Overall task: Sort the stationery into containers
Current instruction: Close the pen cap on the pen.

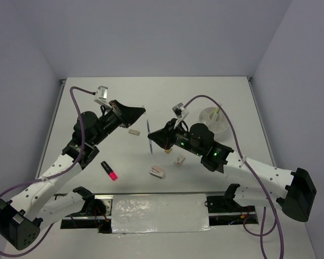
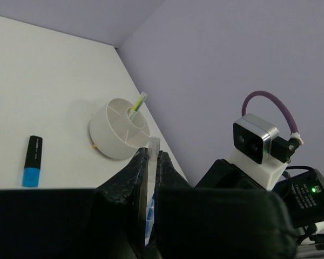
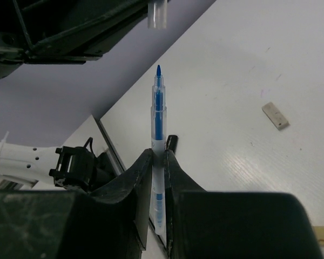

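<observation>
We see the L claw [image 2: 150,162] pinched narrow on a clear cap [image 2: 153,144], which sticks out past the fingertips. The R claw [image 3: 158,156] is clamped on a clear-bodied blue pen [image 3: 158,102], bare tip pointing away from the claw. Cap and tip face each other w/ a small gap, not touching. From the top view both claws meet approx. mid-table [image 1: 205,91].

The white round tub [image 1: 222,125] sits at the far right, beyond the R arm. A yellow-green pen [image 2: 138,103] leans tilted in one of its compartments; we can't tell which.

Loose on the table:
- pink-ended highlighter [image 1: 109,170], near left, lying flat
- blue-ended marker [image 2: 31,161], flat, well apart from the tub
- eraser [image 1: 133,130], under the L claw
- two small whitish bits [image 1: 157,172] and [image 1: 179,159], near side, by the R arm

Any print on the marker or highlighter is too small to read.
</observation>
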`<state>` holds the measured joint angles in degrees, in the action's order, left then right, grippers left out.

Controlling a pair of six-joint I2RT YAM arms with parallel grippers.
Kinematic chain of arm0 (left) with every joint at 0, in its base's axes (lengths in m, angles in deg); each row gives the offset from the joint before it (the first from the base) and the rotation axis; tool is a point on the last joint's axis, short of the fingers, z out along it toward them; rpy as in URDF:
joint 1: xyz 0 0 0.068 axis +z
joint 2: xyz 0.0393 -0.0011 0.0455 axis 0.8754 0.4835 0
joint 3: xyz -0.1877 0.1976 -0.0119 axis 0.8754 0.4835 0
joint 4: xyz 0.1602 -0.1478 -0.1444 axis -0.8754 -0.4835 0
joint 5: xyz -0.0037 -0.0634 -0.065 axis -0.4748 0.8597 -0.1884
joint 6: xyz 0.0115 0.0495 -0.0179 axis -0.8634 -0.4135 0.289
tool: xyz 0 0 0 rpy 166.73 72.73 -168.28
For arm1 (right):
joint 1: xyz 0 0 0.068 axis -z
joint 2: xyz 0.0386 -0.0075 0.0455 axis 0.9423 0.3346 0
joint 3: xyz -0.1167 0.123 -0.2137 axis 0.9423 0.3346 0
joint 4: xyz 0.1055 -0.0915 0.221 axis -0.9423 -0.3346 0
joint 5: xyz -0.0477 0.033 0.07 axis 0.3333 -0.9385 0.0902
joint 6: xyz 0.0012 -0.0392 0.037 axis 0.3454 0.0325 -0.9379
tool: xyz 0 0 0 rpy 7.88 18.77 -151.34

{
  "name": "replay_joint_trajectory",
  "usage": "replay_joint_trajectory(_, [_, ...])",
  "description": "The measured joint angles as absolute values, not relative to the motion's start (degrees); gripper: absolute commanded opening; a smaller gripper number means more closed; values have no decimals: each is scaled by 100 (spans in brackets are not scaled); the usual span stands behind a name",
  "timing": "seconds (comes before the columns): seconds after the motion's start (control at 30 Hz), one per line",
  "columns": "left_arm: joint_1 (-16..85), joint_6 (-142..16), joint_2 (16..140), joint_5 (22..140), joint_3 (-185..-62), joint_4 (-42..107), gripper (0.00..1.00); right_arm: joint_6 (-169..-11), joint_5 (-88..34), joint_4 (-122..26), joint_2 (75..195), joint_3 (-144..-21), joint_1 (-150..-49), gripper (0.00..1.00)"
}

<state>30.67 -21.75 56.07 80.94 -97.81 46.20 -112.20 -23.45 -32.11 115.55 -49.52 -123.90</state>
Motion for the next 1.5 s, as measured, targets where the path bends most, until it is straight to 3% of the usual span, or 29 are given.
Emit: replay_joint_trajectory(1.5, [3067,-2319,5688,8446,-9601,4928,0,-10899,-2177,-3493,11679,-5173,-12460,0])
